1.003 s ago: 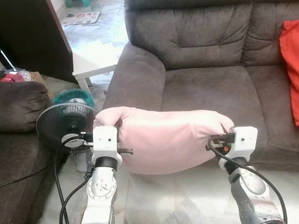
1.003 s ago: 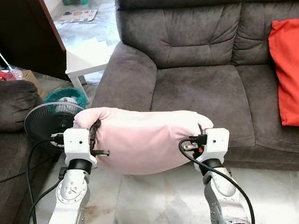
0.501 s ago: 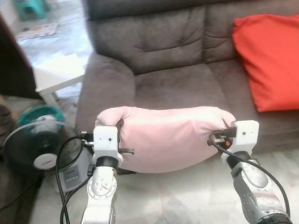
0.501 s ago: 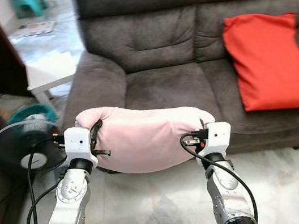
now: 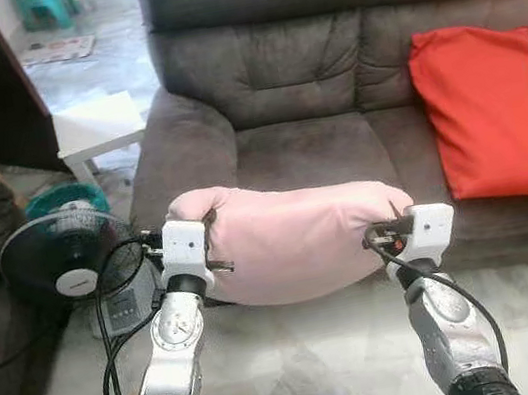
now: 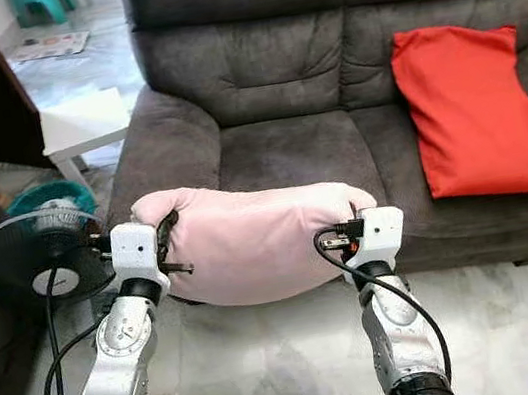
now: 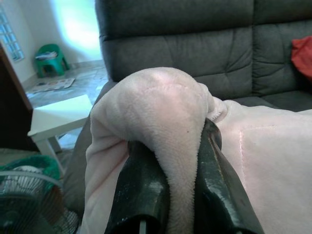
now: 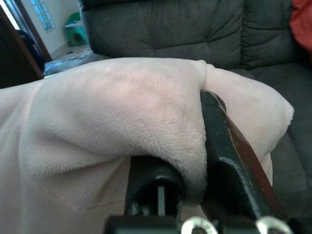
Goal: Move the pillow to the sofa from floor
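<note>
Since the earlier frames the camera has swung to face the sofa (image 5: 323, 66) squarely; the pink pillow (image 5: 296, 238) stays held up off the floor, in front of the empty seat. The left gripper (image 7: 168, 185) and the right gripper (image 8: 195, 161) each pinch a fold of plush at one end. It looks light and soft, sagging between holds, so end grips seem to suit it

Pillow (image 5: 297, 243) is pale pink and fuzzy, sofa (image 5: 322, 56) is dark grey-brown. Bright red cushion (image 5: 488, 109) on the seat. Floor (image 5: 304, 373) is pale marbled tile, fan (image 5: 67, 261) is black with a teal basket behind, small tabletop (image 5: 95, 124) is white.
</note>
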You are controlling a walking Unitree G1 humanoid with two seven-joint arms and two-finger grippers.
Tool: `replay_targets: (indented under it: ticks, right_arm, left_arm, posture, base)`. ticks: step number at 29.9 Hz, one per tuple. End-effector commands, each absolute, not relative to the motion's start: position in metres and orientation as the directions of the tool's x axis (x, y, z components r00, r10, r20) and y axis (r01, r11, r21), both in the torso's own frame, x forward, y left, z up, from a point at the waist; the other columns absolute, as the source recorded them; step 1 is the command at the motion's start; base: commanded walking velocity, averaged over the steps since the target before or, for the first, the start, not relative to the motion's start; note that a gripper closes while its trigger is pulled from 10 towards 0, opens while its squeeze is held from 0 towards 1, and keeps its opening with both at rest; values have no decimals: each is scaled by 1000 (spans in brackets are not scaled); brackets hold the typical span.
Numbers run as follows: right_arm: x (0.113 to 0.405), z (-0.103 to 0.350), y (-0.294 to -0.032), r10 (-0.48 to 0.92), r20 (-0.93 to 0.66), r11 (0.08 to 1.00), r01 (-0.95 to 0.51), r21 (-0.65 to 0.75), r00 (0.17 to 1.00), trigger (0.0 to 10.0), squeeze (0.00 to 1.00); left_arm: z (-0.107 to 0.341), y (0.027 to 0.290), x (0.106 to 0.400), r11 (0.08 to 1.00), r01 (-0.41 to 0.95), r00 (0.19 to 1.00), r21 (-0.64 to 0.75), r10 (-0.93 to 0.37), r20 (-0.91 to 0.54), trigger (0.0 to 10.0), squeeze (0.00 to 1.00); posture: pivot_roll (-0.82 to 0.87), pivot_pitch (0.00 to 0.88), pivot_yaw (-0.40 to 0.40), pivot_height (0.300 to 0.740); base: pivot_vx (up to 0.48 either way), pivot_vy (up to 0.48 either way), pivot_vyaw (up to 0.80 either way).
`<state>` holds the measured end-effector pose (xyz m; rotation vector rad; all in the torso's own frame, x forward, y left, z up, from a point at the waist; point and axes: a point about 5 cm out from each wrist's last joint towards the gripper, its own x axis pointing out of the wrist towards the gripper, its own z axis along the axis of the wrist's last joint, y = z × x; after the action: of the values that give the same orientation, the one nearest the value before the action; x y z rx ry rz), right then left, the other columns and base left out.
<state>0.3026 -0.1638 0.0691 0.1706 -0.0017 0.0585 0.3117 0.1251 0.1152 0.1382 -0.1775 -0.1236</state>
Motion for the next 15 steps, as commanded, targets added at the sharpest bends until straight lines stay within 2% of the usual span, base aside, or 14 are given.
replay_targets:
  ticks: [1, 7, 15]
  right_arm:
    - [310, 83, -163, 67, 62, 984, -76, 163, 996, 10000, 0]
    - [311, 86, -166, 54, 74, 982, -67, 179, 996, 10000, 0]
    - [313, 90, -166, 61, 90, 982, -76, 173, 994, 10000, 0]
  left_arm:
    - [128, 122, 315, 982, 117, 965, 145, -147, 217, 10000, 0]
    - [132, 123, 315, 983, 114, 962, 145, -145, 231, 10000, 0]
    - [132, 121, 315, 982, 119, 961, 145, -151, 233, 10000, 0]
  posture:
    - [137, 58, -34, 740]
    - [137, 65, -37, 740]
    - [130, 69, -41, 740]
  base:
    - [0, 0, 0]
    - [246, 0, 0]
    - [360, 0, 0]
